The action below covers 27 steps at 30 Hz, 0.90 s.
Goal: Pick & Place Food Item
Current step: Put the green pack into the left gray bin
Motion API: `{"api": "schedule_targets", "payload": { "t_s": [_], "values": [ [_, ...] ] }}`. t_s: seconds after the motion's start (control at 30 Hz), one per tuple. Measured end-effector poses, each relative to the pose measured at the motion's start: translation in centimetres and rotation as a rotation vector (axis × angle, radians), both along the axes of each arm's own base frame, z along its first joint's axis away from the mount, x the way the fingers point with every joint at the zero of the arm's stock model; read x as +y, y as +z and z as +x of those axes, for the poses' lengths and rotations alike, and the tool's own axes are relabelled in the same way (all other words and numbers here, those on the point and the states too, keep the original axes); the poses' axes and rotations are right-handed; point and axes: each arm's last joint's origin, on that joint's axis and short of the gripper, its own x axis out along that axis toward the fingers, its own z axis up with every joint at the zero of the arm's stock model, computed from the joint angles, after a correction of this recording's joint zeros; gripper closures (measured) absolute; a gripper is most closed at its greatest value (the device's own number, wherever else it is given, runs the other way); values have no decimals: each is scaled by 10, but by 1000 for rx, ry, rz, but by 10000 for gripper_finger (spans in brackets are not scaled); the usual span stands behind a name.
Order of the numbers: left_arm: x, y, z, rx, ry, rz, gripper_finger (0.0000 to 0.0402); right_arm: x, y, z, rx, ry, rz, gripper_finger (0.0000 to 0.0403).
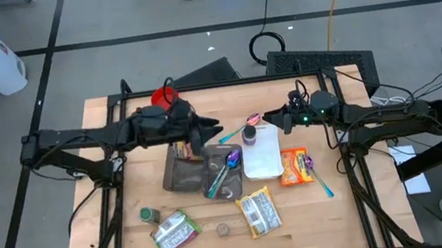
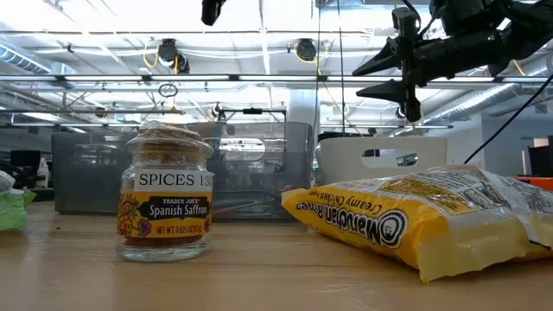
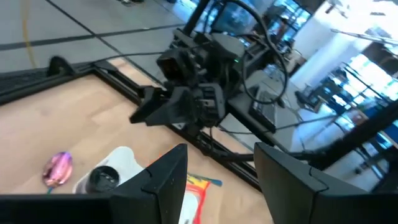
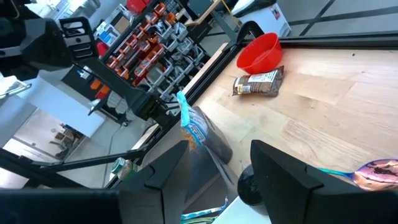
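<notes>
Past the left gripper (image 3: 221, 180) with its two dark fingers apart and empty, the right gripper (image 3: 152, 112) hangs above the wooden table (image 3: 43, 124), where a pink spoon (image 3: 58, 168) lies near a dark-lidded jar (image 3: 102, 178).

Pale smooth wooden table (image 1: 318, 214), glossy yellow plastic packet (image 2: 432, 220), clear glass spice jar (image 2: 164, 203)
</notes>
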Motion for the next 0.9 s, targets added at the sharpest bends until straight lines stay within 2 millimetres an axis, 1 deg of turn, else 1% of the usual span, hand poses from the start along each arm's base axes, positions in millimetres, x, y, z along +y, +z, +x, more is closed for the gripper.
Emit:
{"api": "schedule_targets", "payload": {
  "t_s": [0.17, 0.27, 0.37, 0.53, 0.6, 0.7, 0.8, 0.9],
  "values": [
    [1, -1, 0, 3, 35, -32, 211, 0, 0, 0, -1, 0, 0, 238],
    [-2, -1, 0, -3, 16, -75, 211, 0, 0, 0, -1, 0, 0, 238],
    [-9, -1, 0, 1, -43, -60, 211, 0, 0, 0, -1, 0, 0, 238],
    [-13, 9, -8, -32, -65, -12, 211, 0, 0, 0, -1, 0, 0, 238],
    [-13, 11, -15, -19, -66, 21, 211, 0, 0, 0, -1, 0, 0, 238],
    [-8, 20, -26, -42, -39, 83, 211, 0, 0, 0, -1, 0, 0, 238],
    [0, 26, -43, -15, 9, 144, 211, 0, 0, 0, -1, 0, 0, 238],
    [10, 31, -61, 14, 69, 169, 211, 0, 0, 0, -1, 0, 0, 238]
  ]
}}
